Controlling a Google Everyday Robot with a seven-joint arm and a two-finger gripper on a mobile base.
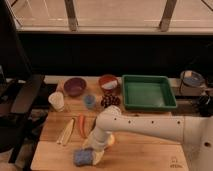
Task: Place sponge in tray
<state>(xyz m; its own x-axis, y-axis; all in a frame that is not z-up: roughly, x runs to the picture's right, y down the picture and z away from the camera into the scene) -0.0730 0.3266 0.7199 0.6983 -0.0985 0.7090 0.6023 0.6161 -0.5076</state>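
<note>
The blue-grey sponge (83,157) lies near the front left of the wooden table. My gripper (95,152) is at the end of the white arm, low over the table and right beside the sponge's right edge. The green tray (148,92) stands at the back right of the table and holds nothing that I can see.
A purple bowl (74,86), a red bowl (108,81), a small blue cup (89,101) and a white cup (56,100) stand at the back. A carrot (82,125) and a pale stick (66,131) lie left of the arm. Dark fruit (110,101) sits by the tray.
</note>
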